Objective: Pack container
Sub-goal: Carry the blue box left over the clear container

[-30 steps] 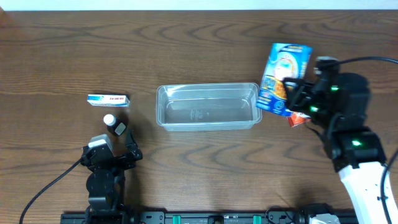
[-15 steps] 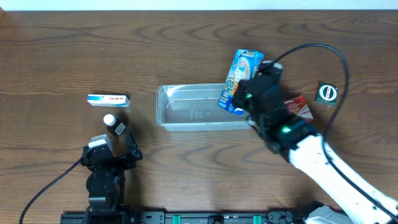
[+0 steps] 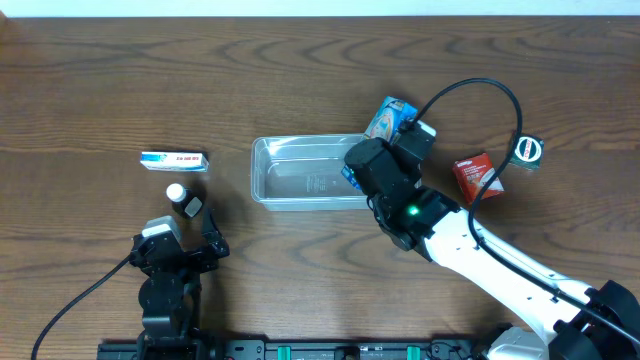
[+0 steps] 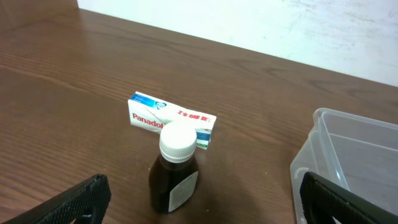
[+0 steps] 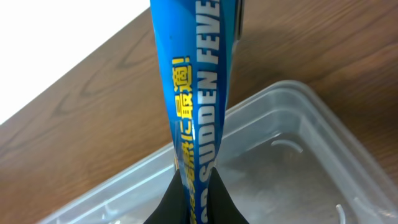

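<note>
The clear plastic container lies at the table's middle, and nothing shows inside it. It also shows in the left wrist view and the right wrist view. My right gripper is shut on a blue packet and holds it edge-up over the container's right end. My left gripper is open and empty, near the front left. A brown bottle with a white cap stands just ahead of it.
A white and blue Panadol box lies beyond the bottle. A red packet and a small square black and green item lie to the right of the container. The right arm's cable arcs above them.
My right arm has swung left with the blue packet, from right of the container to over its right end. The red packet and round item are now uncovered. The left arm has not moved.
</note>
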`<state>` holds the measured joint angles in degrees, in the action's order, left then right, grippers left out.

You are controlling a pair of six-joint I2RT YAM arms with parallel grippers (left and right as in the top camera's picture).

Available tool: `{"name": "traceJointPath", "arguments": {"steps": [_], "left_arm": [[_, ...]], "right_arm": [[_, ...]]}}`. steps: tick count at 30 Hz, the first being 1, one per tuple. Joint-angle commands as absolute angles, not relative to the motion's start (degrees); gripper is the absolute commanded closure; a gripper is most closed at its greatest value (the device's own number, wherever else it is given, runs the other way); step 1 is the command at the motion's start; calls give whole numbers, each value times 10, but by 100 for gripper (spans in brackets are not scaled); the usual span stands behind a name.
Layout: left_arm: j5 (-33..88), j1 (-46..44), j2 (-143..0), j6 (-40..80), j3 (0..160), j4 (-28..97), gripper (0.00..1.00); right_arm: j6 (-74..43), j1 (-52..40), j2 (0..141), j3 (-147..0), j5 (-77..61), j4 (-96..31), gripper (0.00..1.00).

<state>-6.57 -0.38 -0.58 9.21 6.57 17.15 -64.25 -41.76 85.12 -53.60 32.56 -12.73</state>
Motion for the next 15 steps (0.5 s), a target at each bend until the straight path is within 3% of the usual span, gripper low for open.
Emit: {"name": "traceJointPath", "arguments": {"steps": [1, 15], "left_arm": [[-66, -1, -2, 93, 57, 188, 2], [-66, -1, -2, 93, 57, 189, 2]], "right_arm": [[-657, -436, 852, -549, 388, -125, 99], [-616, -494, 852, -588, 482, -131, 99]]}}
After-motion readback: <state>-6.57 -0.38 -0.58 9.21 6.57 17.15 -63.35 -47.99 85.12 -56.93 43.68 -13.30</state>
